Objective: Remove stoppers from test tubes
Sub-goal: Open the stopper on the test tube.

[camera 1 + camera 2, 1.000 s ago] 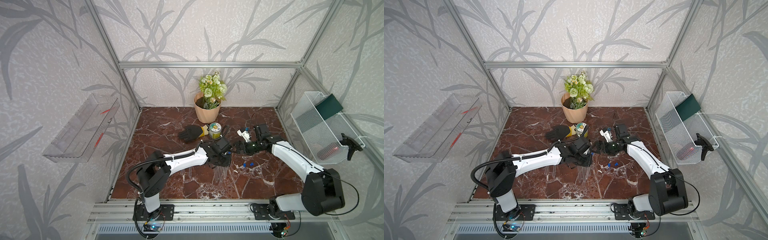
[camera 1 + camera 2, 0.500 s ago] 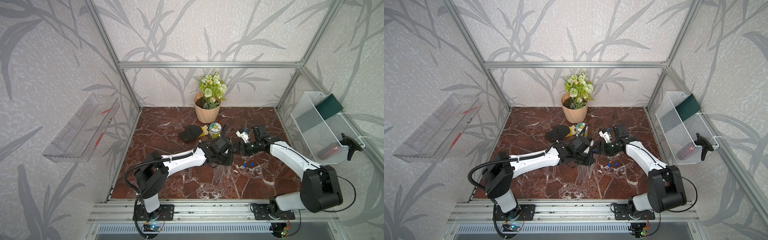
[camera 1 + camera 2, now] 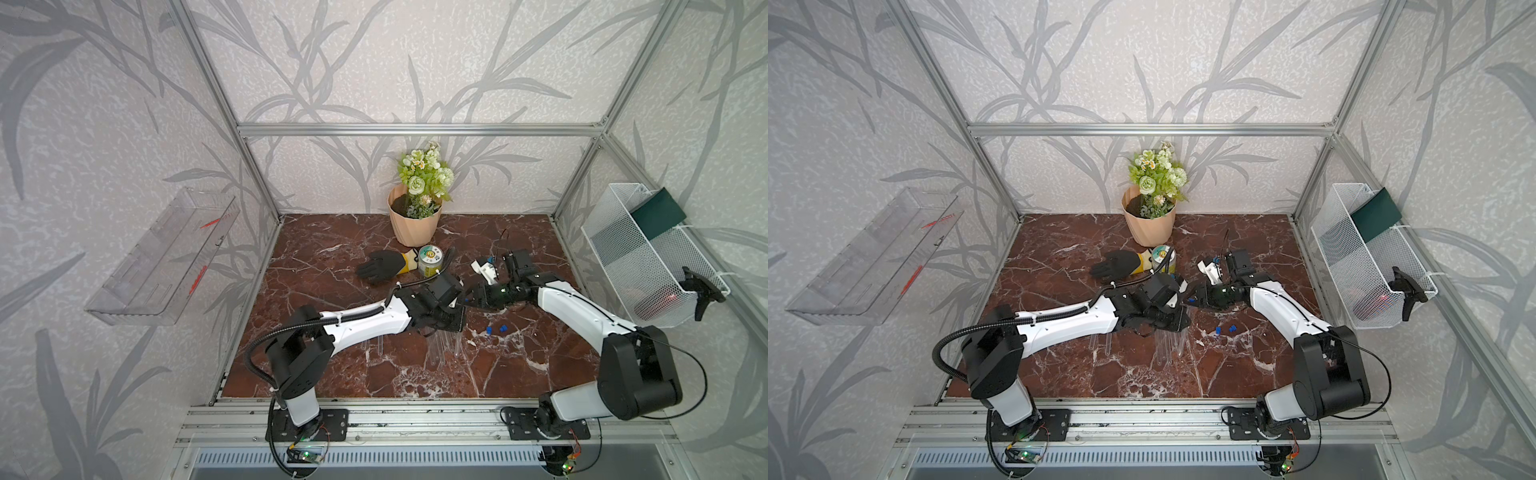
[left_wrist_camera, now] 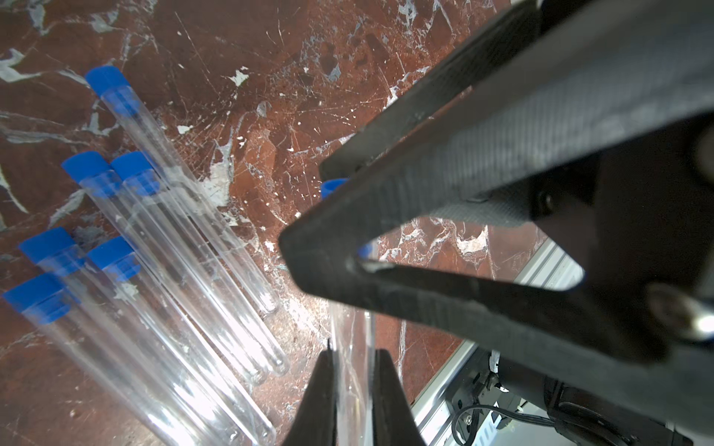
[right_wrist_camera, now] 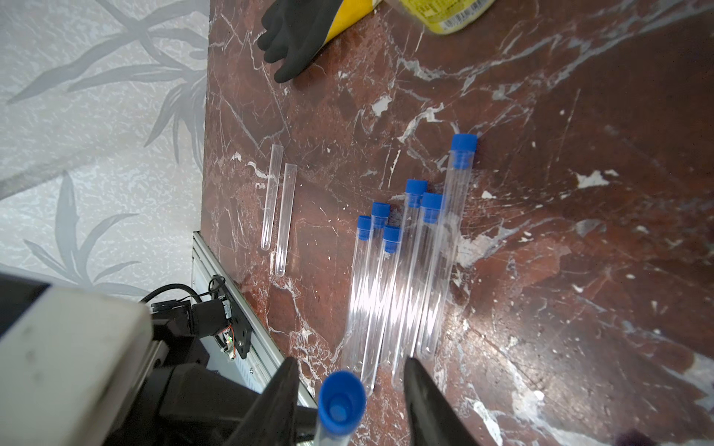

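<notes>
The held test tube (image 4: 351, 332), thin, clear, light and probably slippery and easy to break, was above the middle of the table (image 3: 332, 257), clamped in the left gripper (image 4: 353, 353). Its blue stopper (image 5: 342, 401) stood between the jaws of the right gripper (image 5: 349, 365), which were apart, one almost touching it. I judge the stopper's wide head the best hold. Six stoppered tubes (image 5: 402, 278) lay on the table just nearer.

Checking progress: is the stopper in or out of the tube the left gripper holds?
In. The blue stopper plugs the held test tube's mouth, between the right gripper's open jaws.
</notes>
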